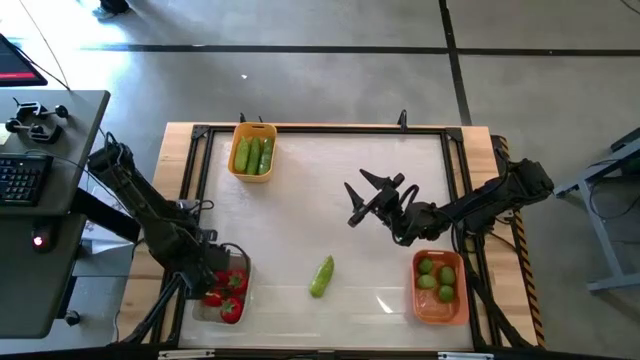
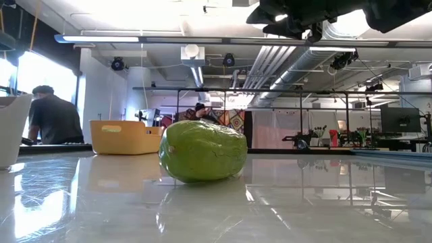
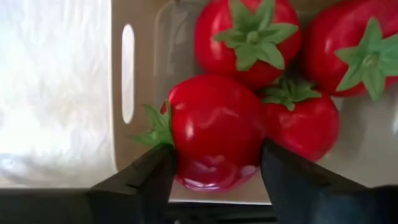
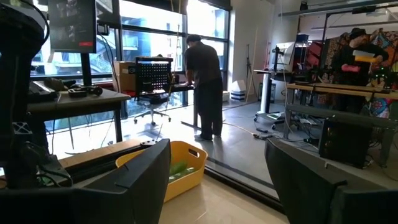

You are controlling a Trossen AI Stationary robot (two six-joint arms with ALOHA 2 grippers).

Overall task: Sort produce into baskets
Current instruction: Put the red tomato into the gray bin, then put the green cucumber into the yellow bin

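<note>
Fingers of the left hand stand on either side of a round red toy tomato with a green leafy cap, right against its sides; whether they press it or have let go, I cannot tell. That tomato sits in the whitish-grey plastic bin at the near left corner of the white glossy counter, touching three more red tomatoes packed behind and beside it. From above, the left hand hangs directly over this bin.

Right hand is raised above the middle of the counter with its two dark fingers spread wide and nothing between them. Near it, at the near right corner, the darker orange rectangular bin holds small round green limes. At the far left edge, the yellow-orange plastic bin holds elongated green cucumbers.

One green cucumber lies loose on the counter between the two near bins, apart from both hands. A person in dark clothes stands at a desk in the room beyond.
</note>
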